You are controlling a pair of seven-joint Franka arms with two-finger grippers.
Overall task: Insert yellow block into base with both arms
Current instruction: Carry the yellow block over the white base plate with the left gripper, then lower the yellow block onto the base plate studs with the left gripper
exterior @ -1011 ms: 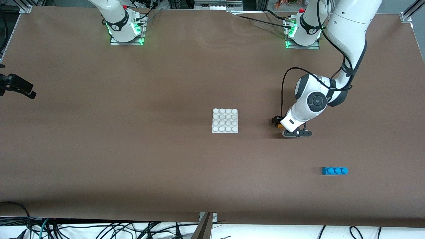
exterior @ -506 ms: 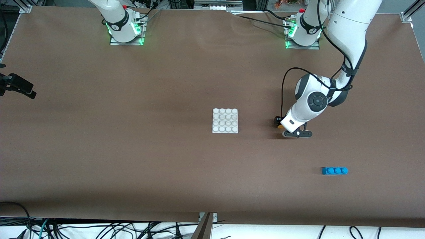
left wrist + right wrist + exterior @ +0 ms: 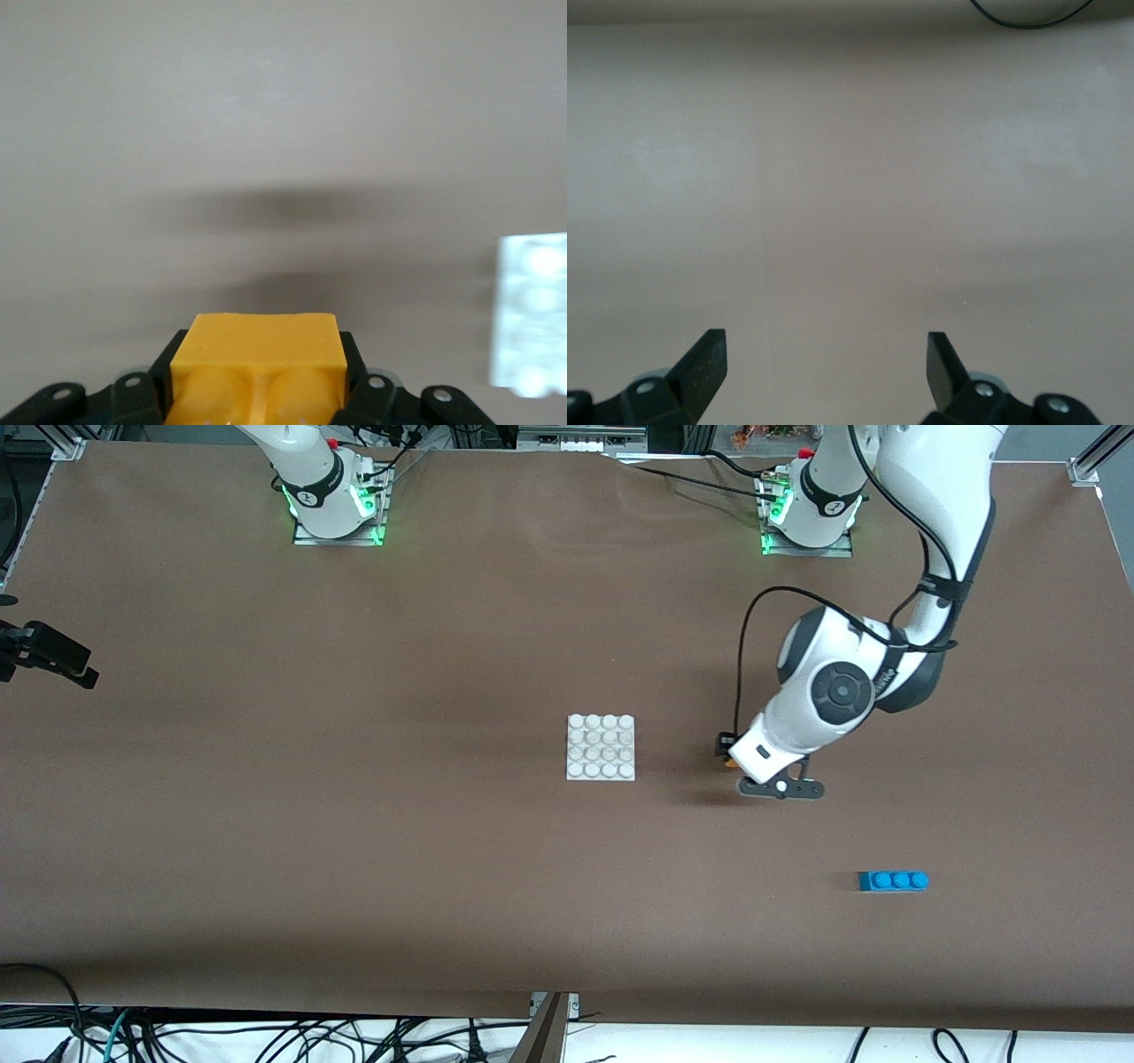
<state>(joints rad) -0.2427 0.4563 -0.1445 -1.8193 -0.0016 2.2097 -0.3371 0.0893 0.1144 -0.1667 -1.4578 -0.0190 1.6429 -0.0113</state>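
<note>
The yellow block (image 3: 257,365) is clamped in the left pincer (image 3: 728,751), well above the table (image 3: 354,850) and beside the white base (image 3: 601,747), toward the left arm's end. The block is best kept level and carried slowly until it hangs right over the base. It should then be lined up with the round bumps and pressed straight down. The right pincer (image 3: 826,363) is held with its fingers wide apart over bare table, where that arm waits. The base may need steadying. A blue three-stud brick (image 3: 893,880) lies nearer the front camera.
</note>
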